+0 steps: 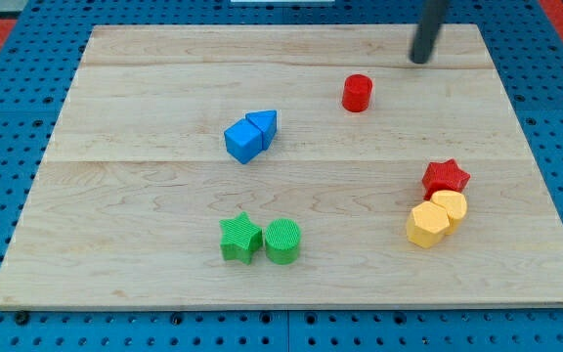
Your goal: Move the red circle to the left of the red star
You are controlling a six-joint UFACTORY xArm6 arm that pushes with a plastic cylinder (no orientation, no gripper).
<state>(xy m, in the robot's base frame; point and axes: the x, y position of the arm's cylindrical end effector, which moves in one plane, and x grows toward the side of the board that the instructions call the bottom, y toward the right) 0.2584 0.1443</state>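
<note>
My tip (420, 59) (there is no claw on this rod, so nothing to spread or pinch) stands near the worktop's (145, 78) top edge, up and to the view's right of the red circle (357, 93), apart from it. The red star (445, 177) sits well below, seemingly touching a yellow block (451, 205). A push from the circle's upper side should drive it down the view, stopping level with the star on its left and short of the yellow pair.
</note>
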